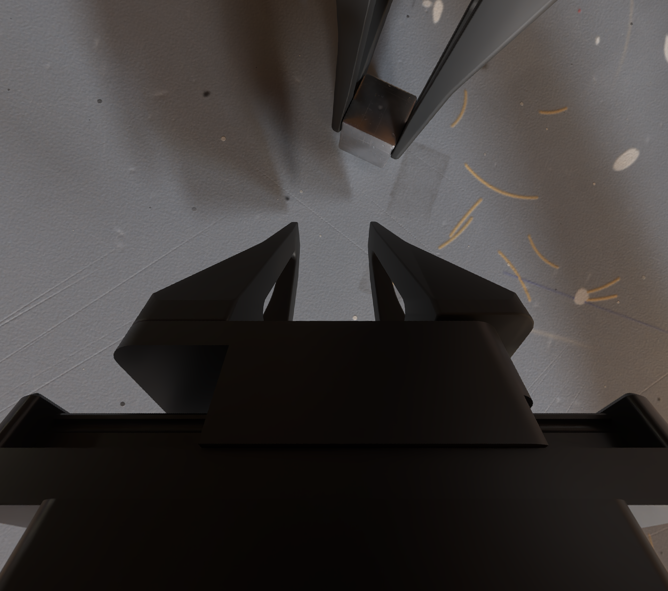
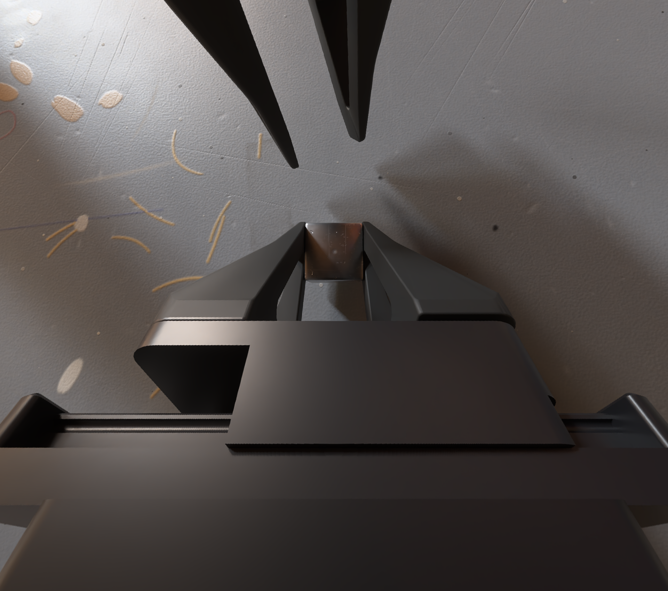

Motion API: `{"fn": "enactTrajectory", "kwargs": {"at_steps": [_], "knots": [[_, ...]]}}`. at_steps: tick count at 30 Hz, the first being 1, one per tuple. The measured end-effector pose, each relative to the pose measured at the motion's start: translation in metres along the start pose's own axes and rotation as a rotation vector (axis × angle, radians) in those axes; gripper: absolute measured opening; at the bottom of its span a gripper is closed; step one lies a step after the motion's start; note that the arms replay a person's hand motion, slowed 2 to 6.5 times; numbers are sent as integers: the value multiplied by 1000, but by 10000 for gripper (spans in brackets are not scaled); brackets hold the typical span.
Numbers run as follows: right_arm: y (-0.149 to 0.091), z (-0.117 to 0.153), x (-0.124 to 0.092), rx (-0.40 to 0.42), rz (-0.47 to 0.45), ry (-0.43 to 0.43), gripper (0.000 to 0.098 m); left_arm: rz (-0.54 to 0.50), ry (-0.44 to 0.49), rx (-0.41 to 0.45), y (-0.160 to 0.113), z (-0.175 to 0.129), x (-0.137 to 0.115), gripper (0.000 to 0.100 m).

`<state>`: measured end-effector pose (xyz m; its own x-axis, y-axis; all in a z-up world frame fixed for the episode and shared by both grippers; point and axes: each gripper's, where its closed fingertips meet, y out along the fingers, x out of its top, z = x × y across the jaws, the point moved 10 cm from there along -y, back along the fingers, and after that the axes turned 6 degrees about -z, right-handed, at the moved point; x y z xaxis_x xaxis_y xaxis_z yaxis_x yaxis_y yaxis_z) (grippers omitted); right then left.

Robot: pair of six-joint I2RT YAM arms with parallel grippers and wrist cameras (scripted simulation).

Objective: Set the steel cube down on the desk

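Observation:
The steel cube (image 2: 333,251) is small and shiny, and it sits clamped between the tips of my right gripper (image 2: 334,225), which is shut on it. A faint square shadow on the grey desk (image 2: 506,67) suggests the cube hangs a little above the surface. In the left wrist view the cube (image 1: 376,118) shows between the right gripper's (image 1: 365,142) fingers, which come down from the top. My left gripper (image 1: 333,225) is open and empty, just short of the cube. It also shows in the right wrist view (image 2: 326,152), pointing down toward the cube.
The desk (image 1: 144,103) is grey and scuffed, with tan curved scratches (image 1: 499,186) and pale paint spots (image 1: 625,159) to one side. Soft shadows of both arms fall across it. No other objects are in view.

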<state>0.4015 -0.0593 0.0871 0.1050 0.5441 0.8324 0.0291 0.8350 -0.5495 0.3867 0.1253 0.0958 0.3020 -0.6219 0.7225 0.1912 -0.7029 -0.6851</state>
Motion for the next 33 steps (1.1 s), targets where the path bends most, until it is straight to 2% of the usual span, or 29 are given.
{"fn": "enactTrajectory", "kwargs": {"at_steps": [33], "knots": [[0,-2,2,-2,-13,-1,251,7,-17,4,0,0,2,322]]}}
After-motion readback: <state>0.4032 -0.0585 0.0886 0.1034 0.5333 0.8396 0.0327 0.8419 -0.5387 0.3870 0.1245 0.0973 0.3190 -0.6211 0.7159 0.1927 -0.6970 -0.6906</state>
